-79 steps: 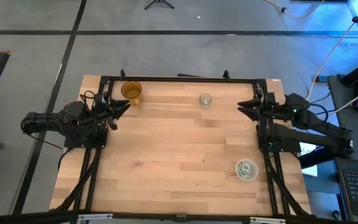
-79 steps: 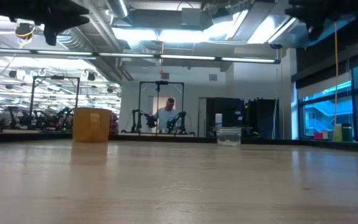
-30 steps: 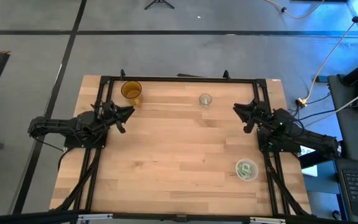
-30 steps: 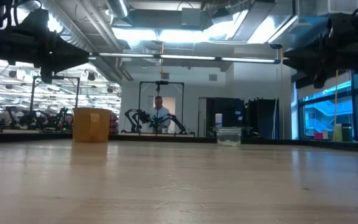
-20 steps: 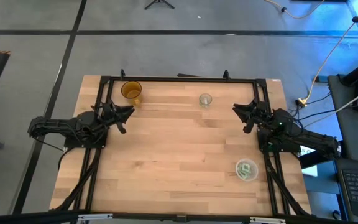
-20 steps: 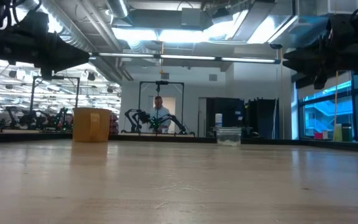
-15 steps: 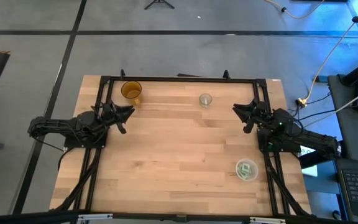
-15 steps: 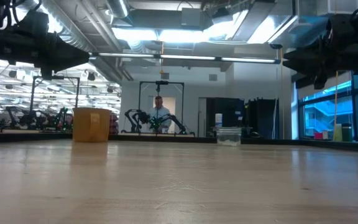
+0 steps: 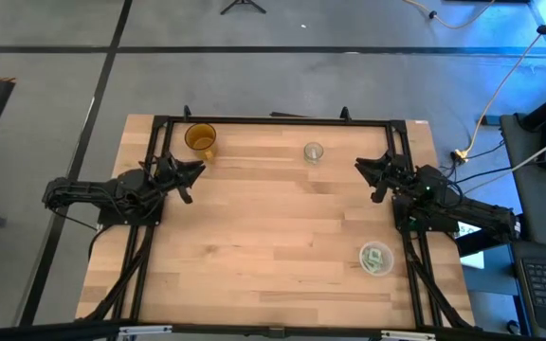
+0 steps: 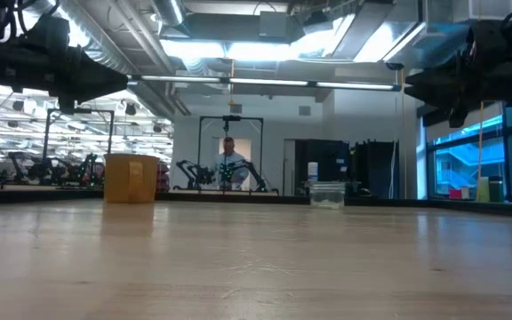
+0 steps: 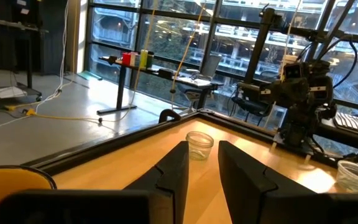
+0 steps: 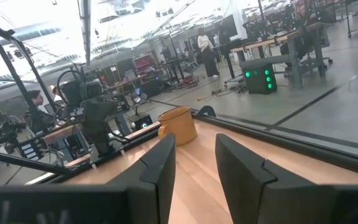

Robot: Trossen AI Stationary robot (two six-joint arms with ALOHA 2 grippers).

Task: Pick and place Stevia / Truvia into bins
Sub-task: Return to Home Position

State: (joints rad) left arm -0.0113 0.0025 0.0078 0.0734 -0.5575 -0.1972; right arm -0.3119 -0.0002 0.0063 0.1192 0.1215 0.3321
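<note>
Left wrist view shows the left gripper (image 11: 202,148) parted and empty, right wrist view likewise the right gripper (image 12: 194,140), both above opposite table (image 9: 273,237) edges, while the Stevia packets (image 9: 375,257) lie in the clear bin (image 9: 390,263) beside the right arm (image 9: 463,214), whose elbow is well clear of it.

floor (image 9: 349,85): grey, black tape lines (image 9: 254,49) | windows (image 11: 123,31): tall | ceiling lights (image 10: 194,49): bright

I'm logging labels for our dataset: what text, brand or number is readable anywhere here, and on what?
None can be read.
Stevia packets in the clear round container: green print, too small to read.
Yellow cup, small clear cup: no lettering visible.
</note>
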